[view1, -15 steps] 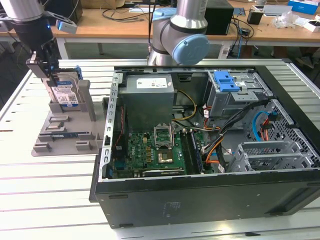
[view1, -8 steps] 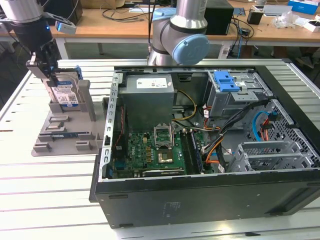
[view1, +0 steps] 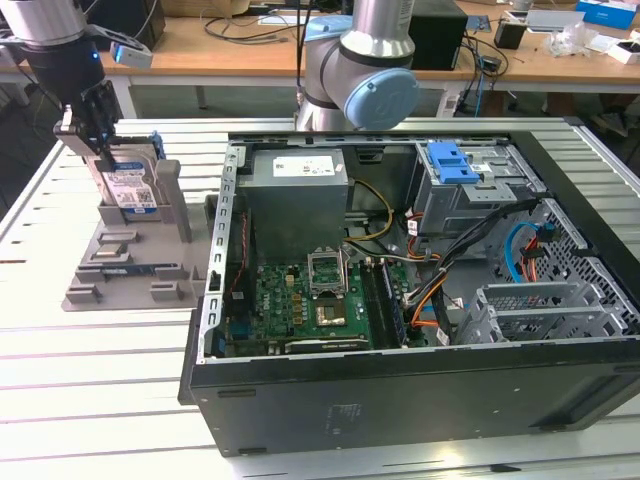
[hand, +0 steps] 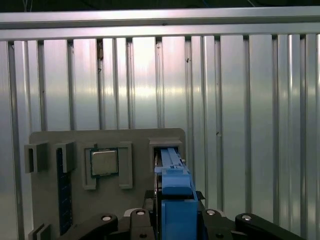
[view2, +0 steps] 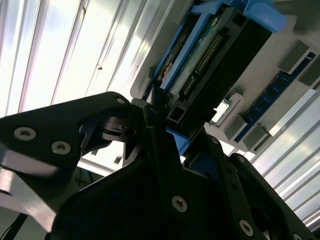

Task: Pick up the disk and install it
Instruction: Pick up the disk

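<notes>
1. In the exterior view, a slatted metal bench (view1: 90,400) carries an open black computer case (view1: 400,400) lying on its side. A grey holder stand (view1: 130,270) sits just beside the case, on the exterior view's left.
2. The disk (view1: 130,185) stands upright on edge in the holder stand. Its face carries a white-and-blue label (view1: 132,192) with barcodes, and the print is too small to read. Blue rails (hand: 176,185) run along its edges.
3. The gripper (view1: 100,140) reaches straight down onto the disk's upper edge. Its black fingers (view2: 159,145) press against the disk from both sides, pinching it. I cannot tell whether the disk's lower edge rests fully in its slot or is slightly raised.
4. In the first wrist view, a blue rail lies between the fingers and hides most of the disk's body. The stand also holds a square silver processor chip (hand: 104,162) and a dark blue memory stick (hand: 62,195), each in its own recess.
5. The arm's wrist (view1: 55,40) hangs vertically above the stand and is cut off by the frame edge. The arm's base joint (view1: 365,80) stands behind the case.
6. Inside the case lie a green motherboard (view1: 310,300) and a grey power supply (view1: 300,195) with an unreadable white sticker (view1: 305,165). A grey drive cage (view1: 470,195) topped by a blue latch (view1: 452,160) is also there, well apart from the disk.
</notes>
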Robot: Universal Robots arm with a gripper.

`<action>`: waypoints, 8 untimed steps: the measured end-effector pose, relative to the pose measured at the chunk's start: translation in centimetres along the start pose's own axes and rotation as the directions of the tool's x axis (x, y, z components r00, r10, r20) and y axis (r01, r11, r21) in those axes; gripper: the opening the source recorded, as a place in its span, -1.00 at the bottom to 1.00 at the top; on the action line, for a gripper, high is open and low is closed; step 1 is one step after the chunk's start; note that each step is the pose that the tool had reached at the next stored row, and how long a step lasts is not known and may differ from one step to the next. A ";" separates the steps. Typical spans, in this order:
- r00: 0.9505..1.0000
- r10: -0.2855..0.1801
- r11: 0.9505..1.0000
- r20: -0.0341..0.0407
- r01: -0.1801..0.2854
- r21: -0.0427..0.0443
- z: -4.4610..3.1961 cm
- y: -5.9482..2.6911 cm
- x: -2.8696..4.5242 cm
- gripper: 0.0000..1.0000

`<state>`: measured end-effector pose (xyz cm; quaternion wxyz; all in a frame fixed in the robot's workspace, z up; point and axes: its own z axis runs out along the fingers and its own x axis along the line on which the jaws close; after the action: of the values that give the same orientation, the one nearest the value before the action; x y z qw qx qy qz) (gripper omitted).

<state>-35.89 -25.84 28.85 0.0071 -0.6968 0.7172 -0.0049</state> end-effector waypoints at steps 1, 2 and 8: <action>1.000 0.000 1.000 0.000 0.000 0.000 0.00 0.00 0.00 -0.26; 1.000 0.000 1.000 0.000 0.000 0.000 0.00 0.00 0.00 -0.26; 1.000 0.000 1.000 0.000 0.000 0.000 -0.04 0.02 0.00 -0.26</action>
<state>-35.91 -25.84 28.88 0.0070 -0.6968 0.7173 -0.0049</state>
